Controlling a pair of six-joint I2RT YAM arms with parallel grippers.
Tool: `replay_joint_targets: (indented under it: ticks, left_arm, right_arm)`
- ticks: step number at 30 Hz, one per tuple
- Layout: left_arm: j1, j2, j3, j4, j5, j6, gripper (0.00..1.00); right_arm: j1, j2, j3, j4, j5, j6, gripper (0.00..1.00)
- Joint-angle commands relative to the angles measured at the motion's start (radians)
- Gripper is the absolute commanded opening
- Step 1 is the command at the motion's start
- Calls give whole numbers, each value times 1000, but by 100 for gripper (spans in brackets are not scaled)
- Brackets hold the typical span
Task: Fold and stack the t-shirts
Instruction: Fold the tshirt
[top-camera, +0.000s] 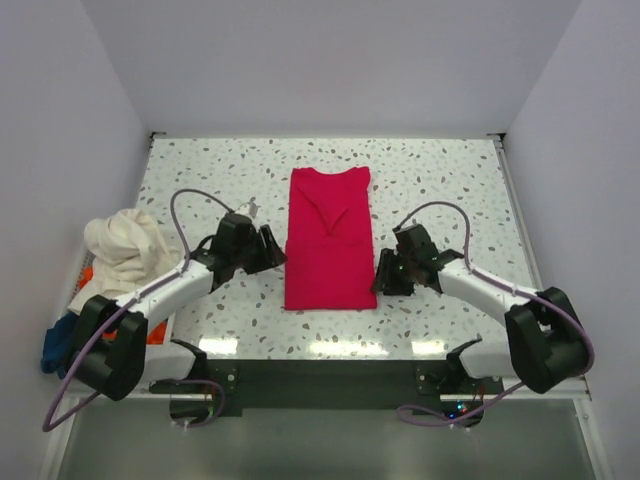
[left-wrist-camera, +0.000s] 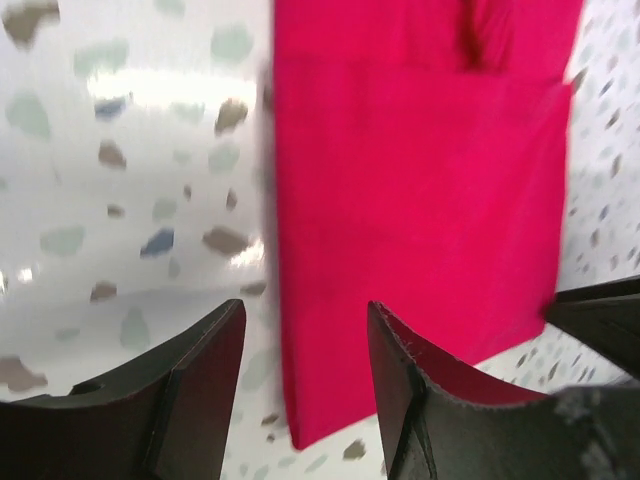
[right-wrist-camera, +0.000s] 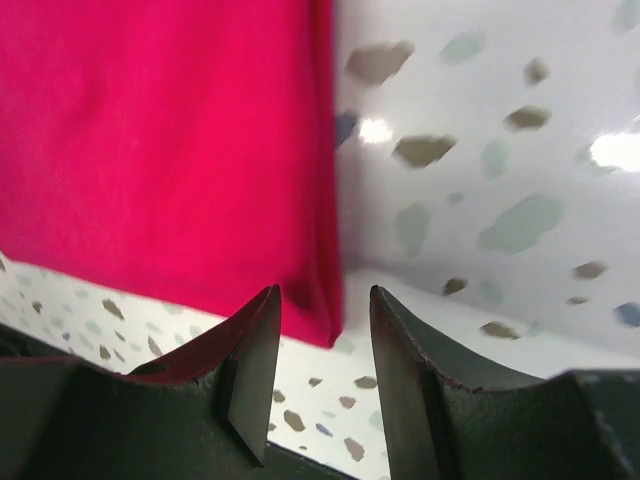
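Observation:
The crimson red t-shirt (top-camera: 328, 240) lies flat in the middle of the table, folded into a long narrow strip. My left gripper (top-camera: 274, 250) is open just left of its left edge; in the left wrist view (left-wrist-camera: 305, 345) the shirt's near left corner (left-wrist-camera: 300, 420) lies between the jaws. My right gripper (top-camera: 384, 274) is open at the right edge; in the right wrist view (right-wrist-camera: 322, 325) the shirt's near right corner (right-wrist-camera: 320, 315) lies between the jaws. The cream white t-shirt (top-camera: 125, 250) is bunched at the left, over the orange one (top-camera: 87, 273) and the dark blue one (top-camera: 55, 345).
The speckled tabletop (top-camera: 450, 190) is walled by white panels at the back and sides. The heap of unfolded shirts hangs over the table's left edge beside the left arm (top-camera: 150, 295). A dark strip (top-camera: 320, 375) runs along the near edge between the arm bases.

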Motion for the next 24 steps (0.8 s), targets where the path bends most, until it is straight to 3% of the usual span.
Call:
replay_joint_targets:
  ticks: [1,8,24]
  left_arm:
    - [-41,-58,-86,-47,23,11,57]
    - [-107,-100,-114,-72,41,-17,54]
    - [-180,-155,-280,2,32,-132,52]
  right_arm:
    - [89,-85,-36,11,15,85,44]
    - [100,-223,-63,-60,84,122,43]
    - [106,-174,-174,61,33,184,43]
